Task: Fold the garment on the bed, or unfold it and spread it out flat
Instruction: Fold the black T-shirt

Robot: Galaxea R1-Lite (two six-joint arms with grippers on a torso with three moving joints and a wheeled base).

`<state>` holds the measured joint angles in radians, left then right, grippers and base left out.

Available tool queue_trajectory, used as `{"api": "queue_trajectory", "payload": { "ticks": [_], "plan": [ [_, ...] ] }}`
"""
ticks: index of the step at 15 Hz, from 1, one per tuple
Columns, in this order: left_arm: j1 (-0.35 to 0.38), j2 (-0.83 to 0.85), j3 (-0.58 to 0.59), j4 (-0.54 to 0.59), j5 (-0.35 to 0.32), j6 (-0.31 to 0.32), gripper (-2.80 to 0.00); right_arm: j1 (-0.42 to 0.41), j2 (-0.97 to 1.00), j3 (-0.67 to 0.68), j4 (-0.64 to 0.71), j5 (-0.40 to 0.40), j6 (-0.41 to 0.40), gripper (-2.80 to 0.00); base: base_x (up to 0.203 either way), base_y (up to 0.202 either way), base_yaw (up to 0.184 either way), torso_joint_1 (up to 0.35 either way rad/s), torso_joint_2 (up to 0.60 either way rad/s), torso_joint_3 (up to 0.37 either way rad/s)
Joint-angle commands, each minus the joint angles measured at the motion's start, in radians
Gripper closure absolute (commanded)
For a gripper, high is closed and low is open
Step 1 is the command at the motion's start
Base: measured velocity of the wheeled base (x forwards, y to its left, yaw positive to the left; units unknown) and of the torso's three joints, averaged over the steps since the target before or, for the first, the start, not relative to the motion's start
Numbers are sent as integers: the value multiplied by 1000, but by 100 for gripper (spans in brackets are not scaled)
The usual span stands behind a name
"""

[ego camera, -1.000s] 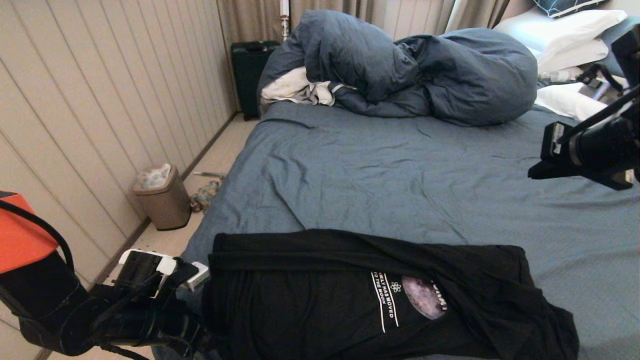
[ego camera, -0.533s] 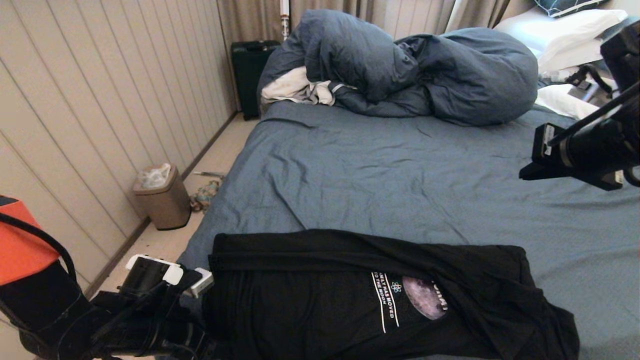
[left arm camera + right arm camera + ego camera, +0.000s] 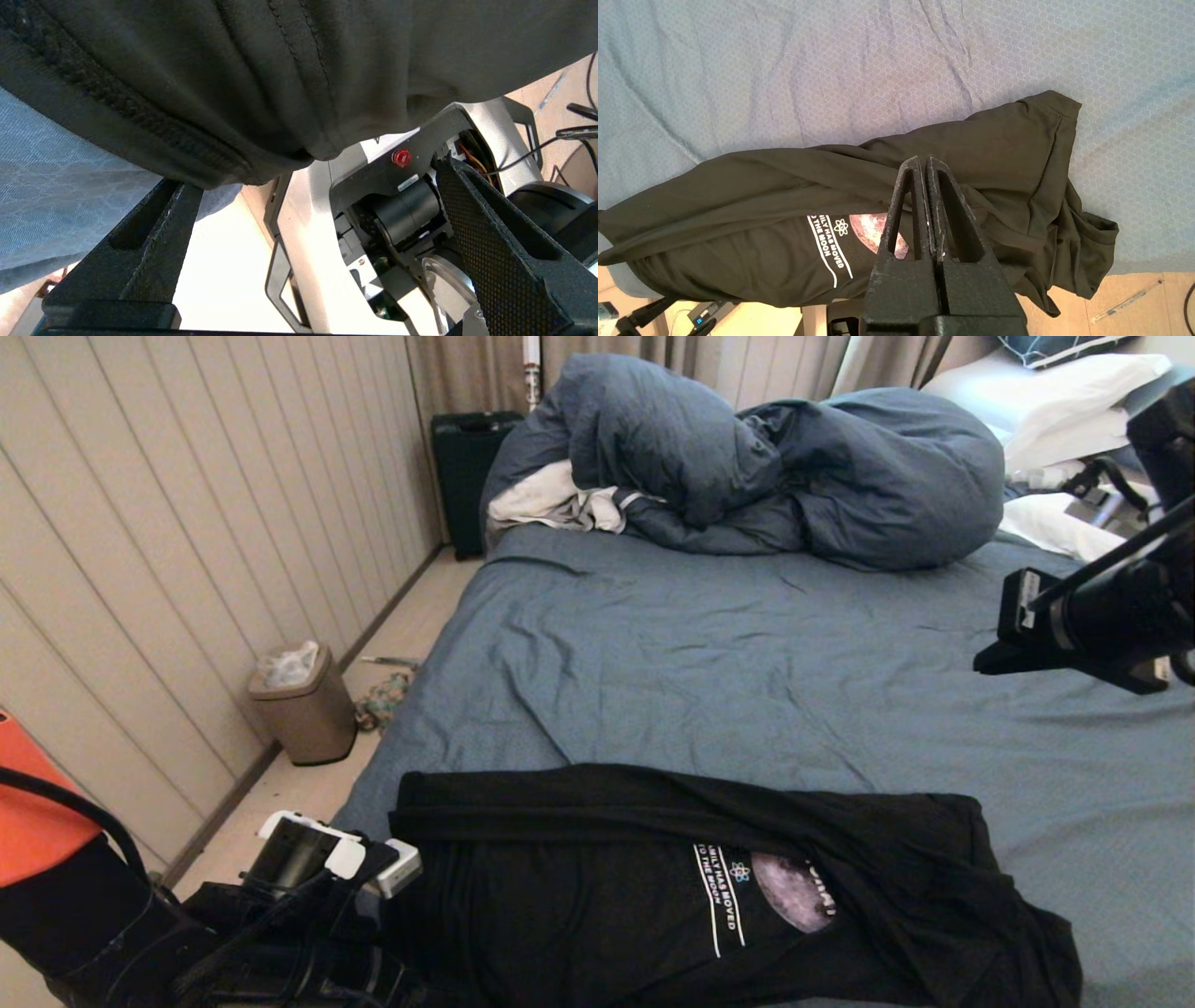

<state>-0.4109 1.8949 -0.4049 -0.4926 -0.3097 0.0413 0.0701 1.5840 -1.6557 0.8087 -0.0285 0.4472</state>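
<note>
The black T-shirt (image 3: 672, 887) lies folded lengthwise along the near edge of the slate-blue bed (image 3: 747, 663), its moon print (image 3: 792, 891) and white lettering facing up. My left arm (image 3: 280, 915) sits low at the shirt's left end, off the bed corner. In the left wrist view the left gripper (image 3: 315, 172) is open, and the shirt's hem (image 3: 261, 116) hangs just past its fingertips with nothing between them. My right gripper (image 3: 994, 661) hovers high over the right side of the bed, shut and empty. In the right wrist view it (image 3: 922, 161) points down at the shirt (image 3: 994, 149).
A bulky dark-blue duvet (image 3: 794, 467) and a white cloth (image 3: 551, 499) are heaped at the far end, with white pillows (image 3: 1064, 401) at the far right. On the floor by the left wall stand a bin (image 3: 303, 705) and a black case (image 3: 467, 467).
My left arm has slid right and lower, closer to the shirt's left end. The right gripper has shifted slightly left. The shirt has not moved.
</note>
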Motion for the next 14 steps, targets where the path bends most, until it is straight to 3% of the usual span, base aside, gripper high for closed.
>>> {"api": "queue_trajectory", "payload": {
  "ticks": [1,2,3,14],
  "plan": [
    [-2,6,0,-3,-2,0,-280,-1,-3,1,4,-1,2,0,0,0,0,0,0,0],
    [-2,7,-2,-2,-2,0,-53,-1,-2,1,4,-1,2,0,0,0,0,0,0,0],
    [-2,7,3,-1,-2,2,0,0,0,2,3,-1,2,0,0,0,0,0,0,0],
    [-25,-99,32,36,15,4,0,4,59,-35,-3,4,-9,0,0,0,0,0,0,0]
  ]
}}
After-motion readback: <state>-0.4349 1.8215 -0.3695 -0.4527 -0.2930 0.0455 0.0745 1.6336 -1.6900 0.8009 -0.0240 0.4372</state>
